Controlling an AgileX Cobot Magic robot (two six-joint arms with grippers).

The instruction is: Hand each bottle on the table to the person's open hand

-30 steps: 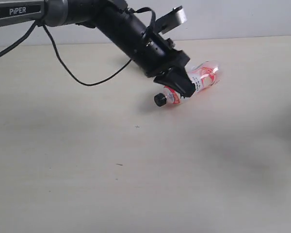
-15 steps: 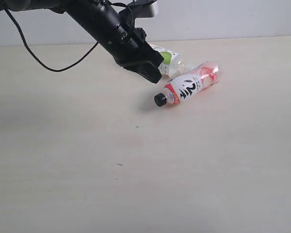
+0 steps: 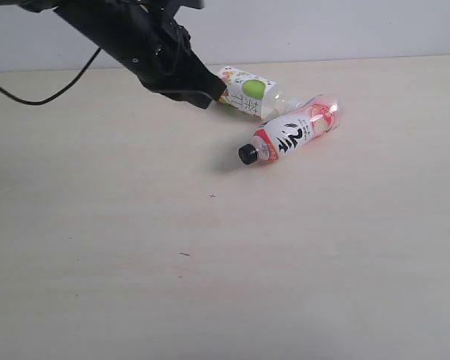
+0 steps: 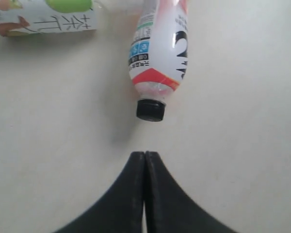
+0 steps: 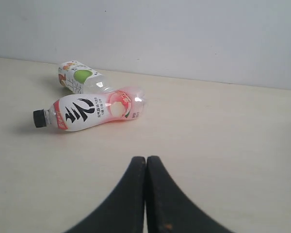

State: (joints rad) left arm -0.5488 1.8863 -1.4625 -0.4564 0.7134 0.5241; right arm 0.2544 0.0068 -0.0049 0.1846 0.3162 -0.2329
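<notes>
Closed right end effector (image 5: pixel 145 160), wrist view only

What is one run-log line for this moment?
left pincer: shut, empty | right pincer: shut, empty | clear red-and-white plastic bottle with black cap: lying on beige table | clear apple-label plastic bottle: beside it

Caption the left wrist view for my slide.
Shut left gripper faces the black-capped red-and-white bottle lying near the apple-label bottle on the table.
</notes>
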